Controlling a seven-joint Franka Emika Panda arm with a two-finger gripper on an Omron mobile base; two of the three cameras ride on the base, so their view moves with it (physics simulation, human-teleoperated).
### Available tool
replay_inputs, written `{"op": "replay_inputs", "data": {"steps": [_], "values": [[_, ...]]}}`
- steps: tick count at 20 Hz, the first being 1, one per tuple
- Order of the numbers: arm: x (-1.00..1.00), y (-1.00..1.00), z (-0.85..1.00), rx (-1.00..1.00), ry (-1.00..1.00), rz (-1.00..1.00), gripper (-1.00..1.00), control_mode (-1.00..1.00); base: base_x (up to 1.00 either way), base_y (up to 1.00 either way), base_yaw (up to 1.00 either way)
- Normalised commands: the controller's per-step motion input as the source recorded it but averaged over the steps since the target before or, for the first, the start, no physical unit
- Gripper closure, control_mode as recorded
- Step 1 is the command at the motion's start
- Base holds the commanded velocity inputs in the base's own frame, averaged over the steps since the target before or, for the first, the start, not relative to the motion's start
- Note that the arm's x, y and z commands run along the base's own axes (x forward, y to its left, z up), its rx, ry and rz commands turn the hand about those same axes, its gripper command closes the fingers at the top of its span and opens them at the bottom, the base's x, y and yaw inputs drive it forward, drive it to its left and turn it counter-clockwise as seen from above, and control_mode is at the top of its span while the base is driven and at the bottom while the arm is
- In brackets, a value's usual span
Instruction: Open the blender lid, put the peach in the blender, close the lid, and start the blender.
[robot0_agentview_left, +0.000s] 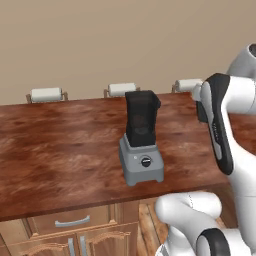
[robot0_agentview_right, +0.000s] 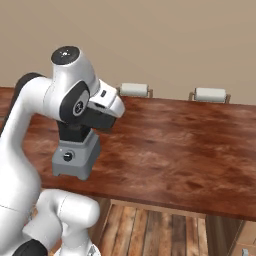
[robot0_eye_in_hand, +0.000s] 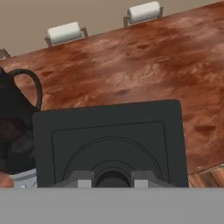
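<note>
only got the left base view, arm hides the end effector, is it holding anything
Observer: Yes. In the hand view the end effector is shut on the raised centre of the blender lid.
Operator: so lid is off the jar
Observer: Yes. In that view the blender jar sits left of the lid, not under it.
Operator: where is it from the other side
Observer: In the right base view the wrist covers the jar, above the grey base and the counter.

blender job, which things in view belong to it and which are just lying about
job: blender; blender lid, off the jar, gripped by the end effector
lying about: white chair backs; cabinet drawer; wooden counter
</note>
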Motion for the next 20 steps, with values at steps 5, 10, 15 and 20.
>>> {"op": "replay_inputs", "data": {"steps": [5, 10, 15, 20], "values": [[-0.07, 0.51, 0.74, -0.04, -0.02, 0.00, 1.00, -1.00, 0.00, 0.00, 0.00], [0.01, 0.62, 0.34, -0.01, 0.00, 0.02, 1.00, -1.00, 0.00, 0.00, 0.00], [0.13, 0.57, 0.11, 0.00, 0.05, 0.04, 1.00, -1.00, 0.00, 0.00, 0.00], [0.22, 0.55, 0.03, 0.00, 0.06, 0.04, 1.00, -1.00, 0.00, 0.00, 0.00]]}}
